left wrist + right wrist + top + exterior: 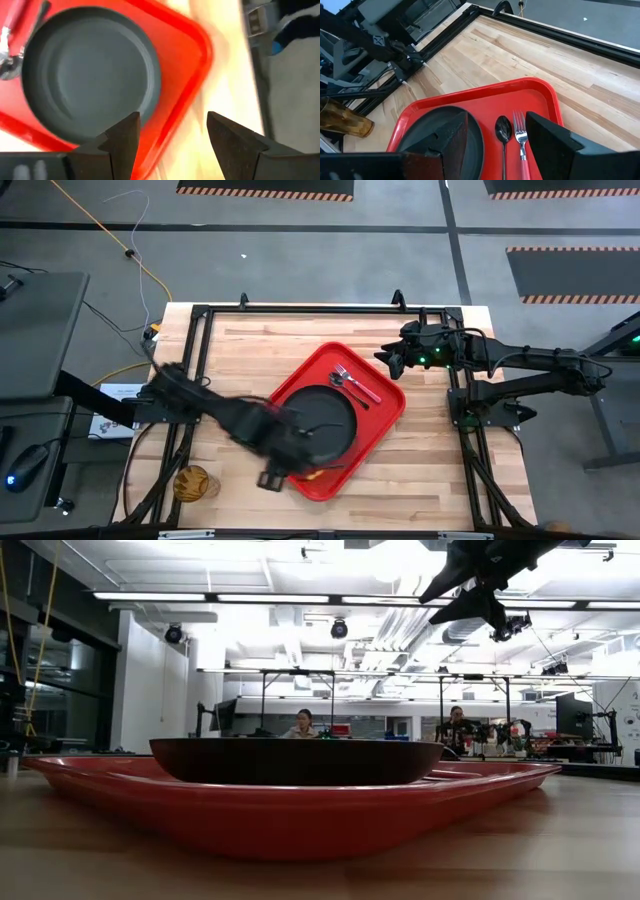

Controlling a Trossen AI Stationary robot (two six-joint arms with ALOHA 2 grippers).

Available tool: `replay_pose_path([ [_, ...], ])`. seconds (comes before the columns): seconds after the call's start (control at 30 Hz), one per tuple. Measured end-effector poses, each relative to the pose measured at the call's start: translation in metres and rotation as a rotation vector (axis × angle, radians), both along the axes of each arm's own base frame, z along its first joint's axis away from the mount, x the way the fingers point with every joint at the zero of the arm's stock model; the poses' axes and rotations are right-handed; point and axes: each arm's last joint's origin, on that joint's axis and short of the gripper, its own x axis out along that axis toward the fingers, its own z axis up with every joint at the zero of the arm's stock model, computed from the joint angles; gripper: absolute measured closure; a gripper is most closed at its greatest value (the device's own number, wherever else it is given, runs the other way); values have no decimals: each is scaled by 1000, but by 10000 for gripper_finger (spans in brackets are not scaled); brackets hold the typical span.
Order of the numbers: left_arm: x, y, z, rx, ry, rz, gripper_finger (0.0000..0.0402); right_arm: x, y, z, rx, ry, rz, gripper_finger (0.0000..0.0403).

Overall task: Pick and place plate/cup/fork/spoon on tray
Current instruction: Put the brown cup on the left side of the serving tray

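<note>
With plate (322, 423), fork (362, 386) and spoon (345, 383) on the tray (385, 418), I send the released left gripper (172, 131) toward the cup (195, 482) off the tray's corner; right gripper (495, 131) waits released.

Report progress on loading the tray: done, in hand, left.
Done: the plate, fork and spoon lie on the red tray. In hand: nothing; the left gripper is open over the tray's edge, and the right gripper is open above the table beside the tray. Left: the cup, on the table's front left.
</note>
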Motion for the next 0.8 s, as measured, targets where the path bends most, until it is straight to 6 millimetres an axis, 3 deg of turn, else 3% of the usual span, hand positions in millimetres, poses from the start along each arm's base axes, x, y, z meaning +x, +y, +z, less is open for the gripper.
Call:
replay_pose_path([
  [0.17,-60,-12,19,11,49,-62,188,0,0,0,0,2,0,210],
  [0.43,-140,-43,4,-41,232,-280,188,-2,0,-3,6,35,0,210],
  [0.63,-174,-61,-21,20,321,-308,188,-2,0,-4,8,46,0,210],
  [0.8,-181,-63,-44,126,327,-289,188,-2,0,-4,9,46,0,210],
])
